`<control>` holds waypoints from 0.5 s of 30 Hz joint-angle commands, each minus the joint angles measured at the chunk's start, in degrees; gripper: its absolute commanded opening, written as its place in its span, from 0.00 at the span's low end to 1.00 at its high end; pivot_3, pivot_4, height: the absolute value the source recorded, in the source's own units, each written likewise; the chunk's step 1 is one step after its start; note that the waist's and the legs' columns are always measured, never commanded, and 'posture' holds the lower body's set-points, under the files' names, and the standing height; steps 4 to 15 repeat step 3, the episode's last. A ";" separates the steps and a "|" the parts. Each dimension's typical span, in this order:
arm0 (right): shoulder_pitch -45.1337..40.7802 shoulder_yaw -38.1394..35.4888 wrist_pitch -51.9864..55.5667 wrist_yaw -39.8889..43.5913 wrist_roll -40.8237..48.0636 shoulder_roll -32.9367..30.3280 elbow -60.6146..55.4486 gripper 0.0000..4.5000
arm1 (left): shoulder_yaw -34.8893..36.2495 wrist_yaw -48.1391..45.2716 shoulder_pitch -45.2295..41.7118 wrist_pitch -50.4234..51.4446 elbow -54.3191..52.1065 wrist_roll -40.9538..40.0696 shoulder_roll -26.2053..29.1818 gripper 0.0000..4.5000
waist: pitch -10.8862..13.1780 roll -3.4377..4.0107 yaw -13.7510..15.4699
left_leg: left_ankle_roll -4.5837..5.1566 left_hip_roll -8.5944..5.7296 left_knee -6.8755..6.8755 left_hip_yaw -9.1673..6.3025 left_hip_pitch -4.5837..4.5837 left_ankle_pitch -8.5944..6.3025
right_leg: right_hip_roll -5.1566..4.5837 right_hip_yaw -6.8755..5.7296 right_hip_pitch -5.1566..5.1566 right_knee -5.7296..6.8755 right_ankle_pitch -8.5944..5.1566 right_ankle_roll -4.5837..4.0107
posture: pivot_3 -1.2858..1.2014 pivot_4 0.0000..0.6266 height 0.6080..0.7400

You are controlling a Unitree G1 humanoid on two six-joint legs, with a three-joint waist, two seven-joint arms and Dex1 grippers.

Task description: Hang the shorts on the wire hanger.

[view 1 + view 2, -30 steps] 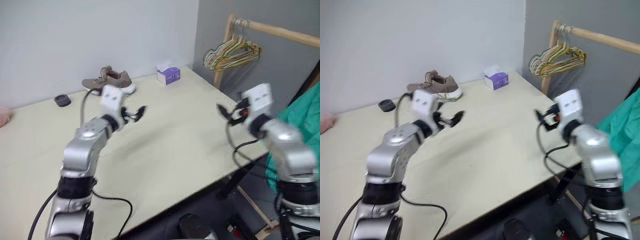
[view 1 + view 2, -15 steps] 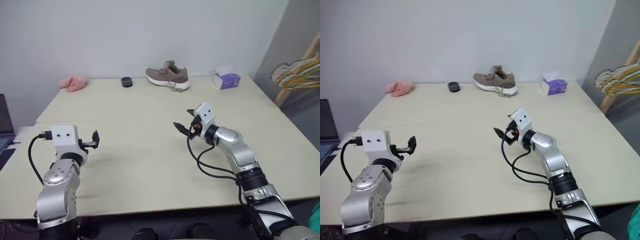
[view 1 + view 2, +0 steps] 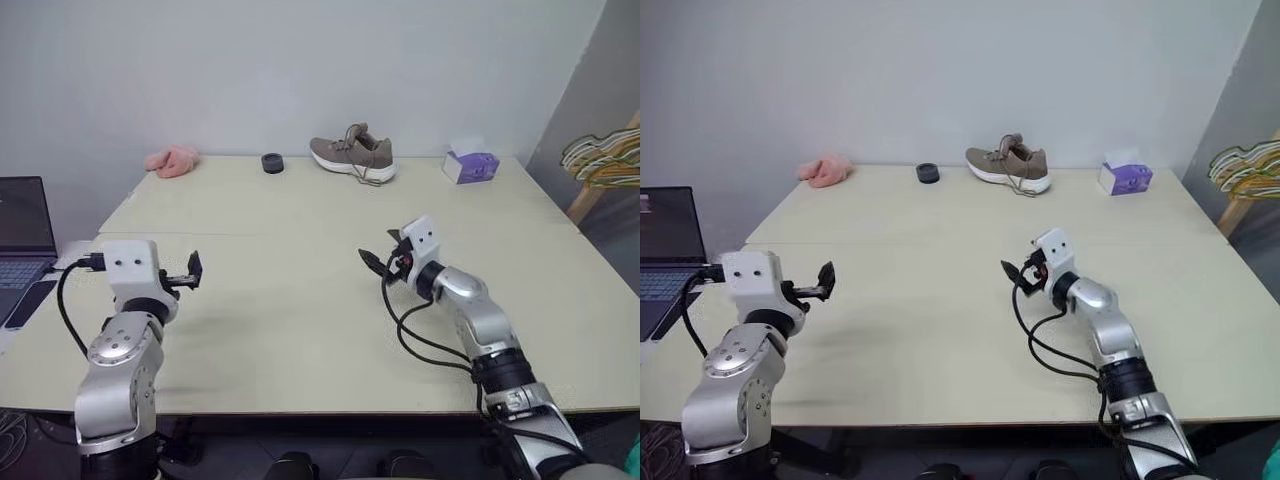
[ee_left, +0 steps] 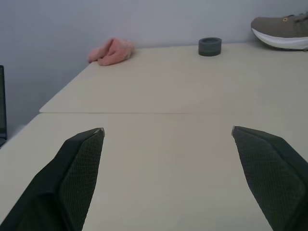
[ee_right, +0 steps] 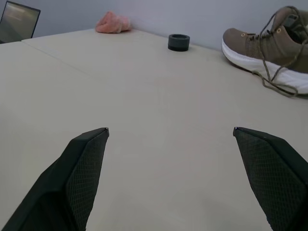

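A sliver of the teal-green shorts (image 3: 633, 462) peeks in at the lower right corner, below the table's near edge. The wire hanger is at the right edge of view. My left gripper (image 3: 193, 272) hovers low over the table's near left part, level and pointing forward, open with nothing between its fingers (image 4: 79, 159). My right gripper (image 3: 383, 255) hangs over the middle of the table, pointing forward and left. It is open and empty too, its fingers (image 5: 86, 159) wide apart. Both are far from the shorts.
On the cream table (image 3: 300, 220) a brown shoe (image 3: 352, 156), a black ring (image 3: 272, 162), a pink cloth (image 3: 172, 160) and a purple tissue box (image 3: 472, 166) line the far edge. A laptop (image 3: 22, 225) sits off the left side. Bunched hangers (image 3: 603, 152) hang at right.
The camera has swung left from the hanger rack to face the table squarely. My left arm has drawn back and to the left, and my right hand has sunk toward the table. Both grippers stayed open.
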 commanded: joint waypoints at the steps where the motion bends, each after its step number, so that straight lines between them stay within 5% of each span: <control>1: -0.38 -0.80 0.75 -1.21 0.37 0.62 -4.29 0.98 | -0.45 -0.89 -0.68 -1.59 -2.34 -0.01 0.69 1.00 | 0.00 0.00 -0.14 | 0.00 0.03 0.00 0.06 0.01 0.01 | 0.02 -0.01 0.00 0.00 0.01 -0.01 | 0.53 0.00 1.00; 15: -0.40 -0.99 0.96 -1.64 0.23 0.75 -4.62 0.98 | -1.32 -2.98 -1.18 -1.93 -1.94 -0.39 1.94 1.00 | 0.00 0.00 -0.16 | 0.00 0.11 -0.01 0.17 0.01 0.02 | 0.10 0.00 -0.02 0.00 0.01 -0.02 | 0.53 0.00 1.00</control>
